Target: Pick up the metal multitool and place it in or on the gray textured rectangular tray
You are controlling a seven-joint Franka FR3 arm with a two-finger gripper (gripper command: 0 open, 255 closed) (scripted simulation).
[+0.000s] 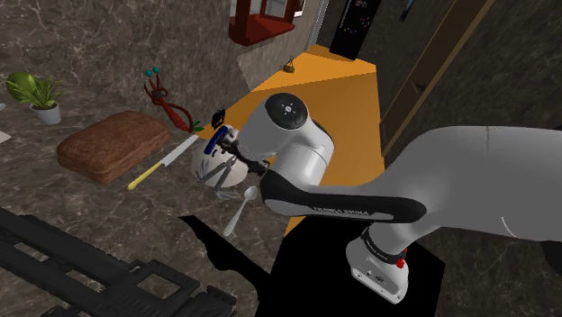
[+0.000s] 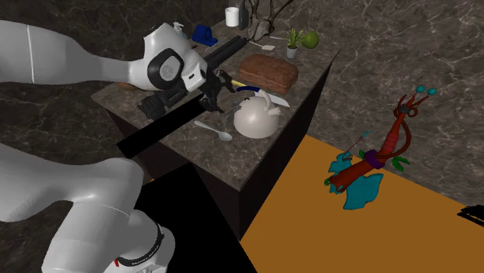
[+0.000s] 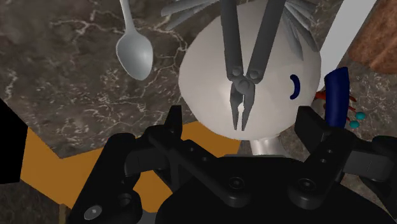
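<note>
The grey metal multitool (image 3: 240, 70) lies on top of a white rounded object (image 3: 210, 76), pliers head toward my gripper and blades fanned out at the far end. My gripper (image 3: 242, 124) hovers just above it, open, its fingers (image 3: 173, 124) well apart on either side of the pliers head and not touching it. From the shoulder view the gripper (image 1: 227, 149) is right over the multitool (image 1: 221, 171). The rectangular loaf (image 1: 113, 144) looks brown and textured and sits further to that view's left. It also shows beyond the gripper (image 2: 217, 89).
A knife (image 1: 162, 164) with a yellow handle lies between loaf and white object. A spoon (image 1: 239, 212) lies near the counter's edge. A potted plant (image 1: 36, 95) and a red ornament (image 1: 167, 99) stand behind. Orange floor (image 2: 349, 233) lies below the counter edge.
</note>
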